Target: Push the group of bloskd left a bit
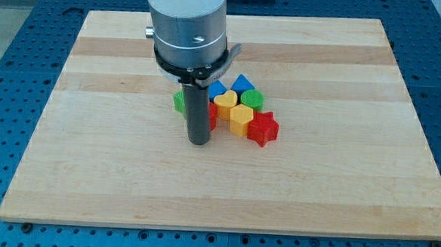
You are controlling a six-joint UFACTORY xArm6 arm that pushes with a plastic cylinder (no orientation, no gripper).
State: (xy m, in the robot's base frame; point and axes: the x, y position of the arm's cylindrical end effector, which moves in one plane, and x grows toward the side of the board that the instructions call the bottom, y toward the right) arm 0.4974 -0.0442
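Standing on the wooden desk (pixel 89 169), my tip (pixel 197 142) is at the view's left end of a small bunch of blocks. No jaws are on this arm, so nothing is being gripped or let go; it ends in a straight dark rod (pixel 197 111) that comes down from a big grey round body (pixel 188 20). The rod's end sits on the wood, just below and a little to the view's left of the bunch.

All the blocks sit close together near the middle of the desk. A green block (pixel 179 101) peeks out on the view's left side of the rod; its shape is partly hidden. A red block (pixel 212 117) shows as a thin strip on the rod's right side, and I cannot tell if the rod touches it. Next to that is a yellow heart (pixel 224 102), with a yellow block (pixel 240 118) just below it. A red star (pixel 263 129) is at the view's right and lowest end of the bunch, touching the yellow block. Above them is a round green block (pixel 252 100). At the top are a blue triangle (pixel 242 84) and another blue block (pixel 217 88), which is half hidden by the arm.

A blue floor with holes (pixel 12 67) goes around the desk.
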